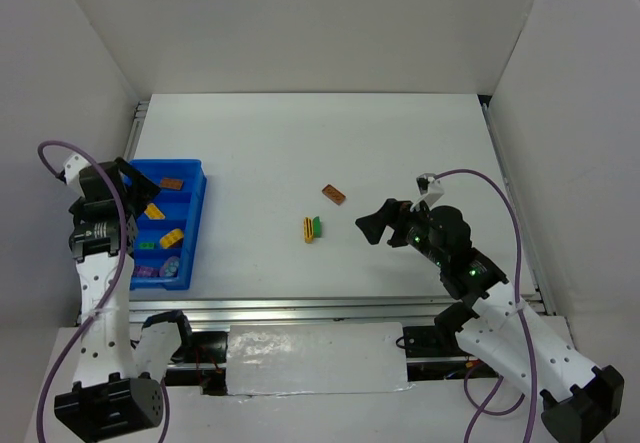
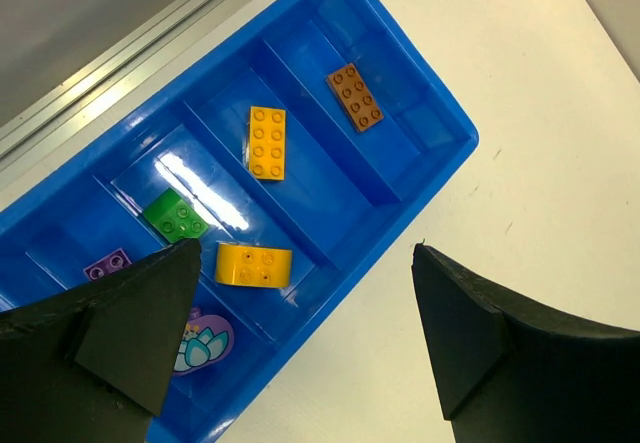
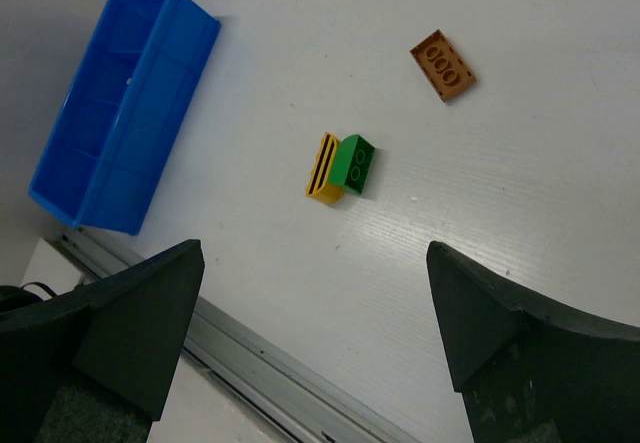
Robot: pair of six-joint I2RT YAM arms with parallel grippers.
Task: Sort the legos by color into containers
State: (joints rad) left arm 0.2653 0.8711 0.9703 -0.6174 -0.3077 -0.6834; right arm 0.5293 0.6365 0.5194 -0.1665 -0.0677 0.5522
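The blue tray (image 1: 197,208) (image 2: 370,243) stands at the table's left edge. Its compartments hold a brown brick (image 2: 355,97), a yellow brick (image 2: 267,142), a green brick (image 2: 175,215) beside a curved yellow piece (image 2: 254,265), and a purple brick (image 2: 107,263). My left gripper (image 1: 125,175) (image 2: 306,253) hangs open above the tray, holding nothing. Mid-table lie a brown brick (image 1: 334,195) (image 3: 442,65), and a striped yellow piece (image 1: 308,230) (image 3: 323,170) touching a green brick (image 1: 317,226) (image 3: 354,163). My right gripper (image 1: 372,225) (image 3: 315,253) is open and empty, right of that pair.
A purple heart-shaped piece with a flower print (image 2: 200,343) lies in the tray's nearest visible compartment. A metal rail (image 1: 300,310) (image 3: 260,363) runs along the table's near edge. White walls close in the back and both sides.
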